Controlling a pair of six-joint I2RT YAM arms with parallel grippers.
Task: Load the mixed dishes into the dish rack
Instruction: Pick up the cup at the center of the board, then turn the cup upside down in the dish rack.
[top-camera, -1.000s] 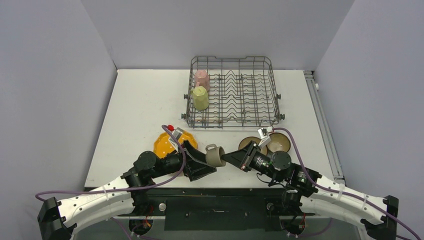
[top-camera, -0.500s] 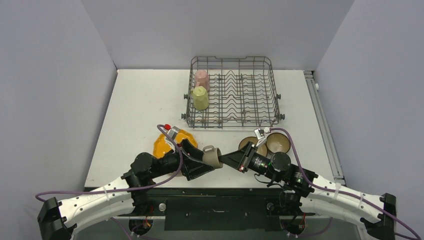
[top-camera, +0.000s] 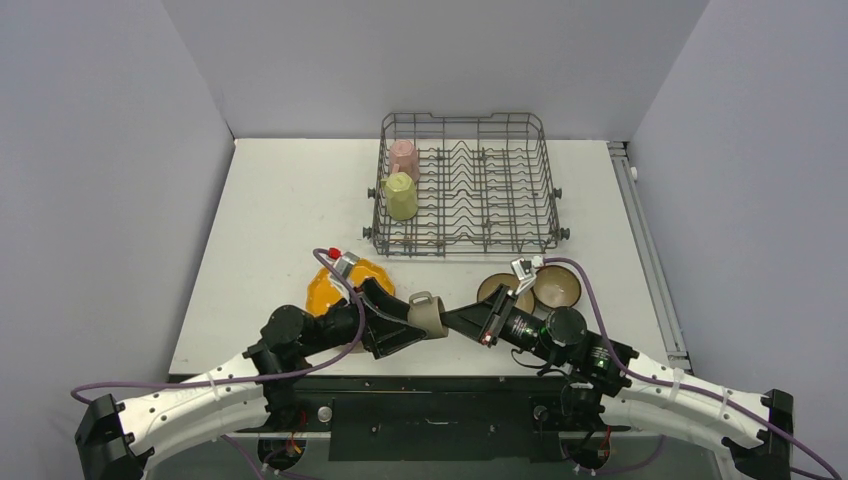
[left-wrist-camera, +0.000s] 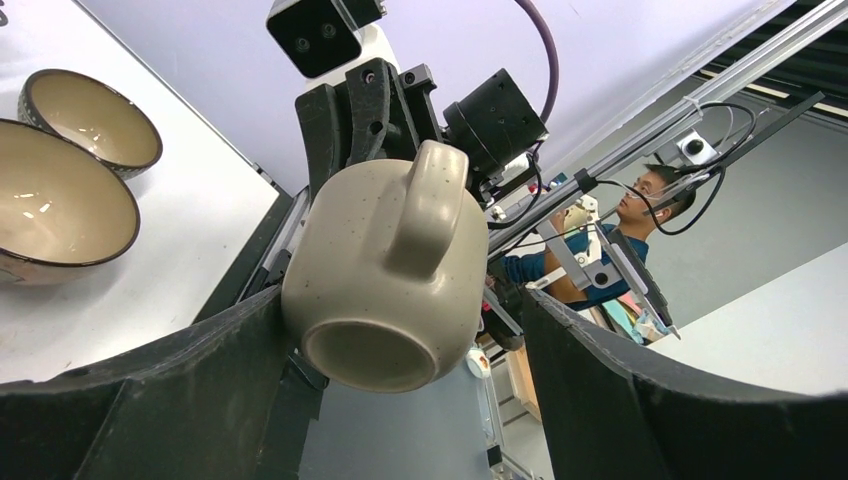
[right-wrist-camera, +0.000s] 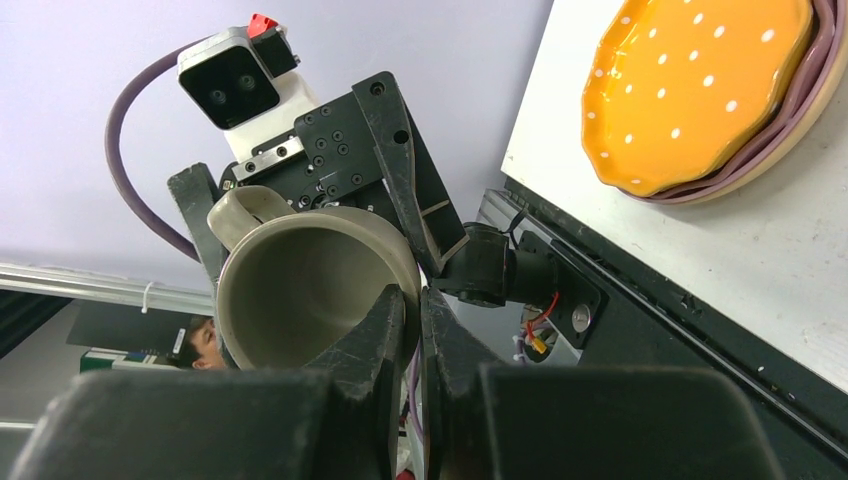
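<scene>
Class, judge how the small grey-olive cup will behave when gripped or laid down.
Probably rigid ceramic: the small grey-olive cup holds shape with the right gripper pinching its rim. Its smooth glaze may slip. Laid sideways, it would likely roll until its handle catches.

You read: small cup (left-wrist-camera: 385, 290) grey-olive, faint dark speckles | scalloped plate (right-wrist-camera: 690, 90) orange, white dots | plate beneath it (right-wrist-camera: 785, 118) pink (only its rim shows) | two bowls (left-wrist-camera: 60, 205) (left-wrist-camera: 95, 115) brown outside, tan inside | one mug (top-camera: 401, 196) pale yellow | other mug (top-camera: 404, 157) pink | dish rack (top-camera: 545, 190) grey wire | table (top-camera: 270, 220) white
</scene>
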